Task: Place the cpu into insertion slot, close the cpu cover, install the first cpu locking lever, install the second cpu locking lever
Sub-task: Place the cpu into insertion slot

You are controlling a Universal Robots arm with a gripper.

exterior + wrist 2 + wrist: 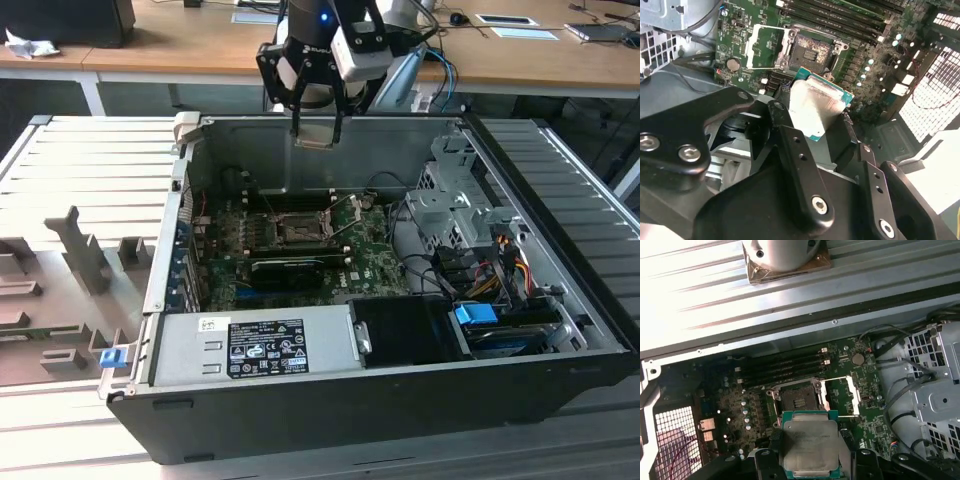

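1. You had the gripper (318,135) clenched on the cpu (315,132), gripping it by opposite edges.
2. In the exterior view, the cpu hung well above the insertion slot (298,232), level with the case (400,160) rim.
3. In the first wrist view, the cpu cover (856,396) stood swung open beside the insertion slot, whose contacts lay exposed.

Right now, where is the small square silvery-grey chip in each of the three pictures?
Exterior view: the small square silvery-grey chip hangs in the black gripper in front of the grey computer case's far wall.
Second wrist view: the chip sits clamped in the gripper, in front of the empty square socket.
First wrist view: the chip, clamped, lies beside the socket.
Shared landmark: that socket.
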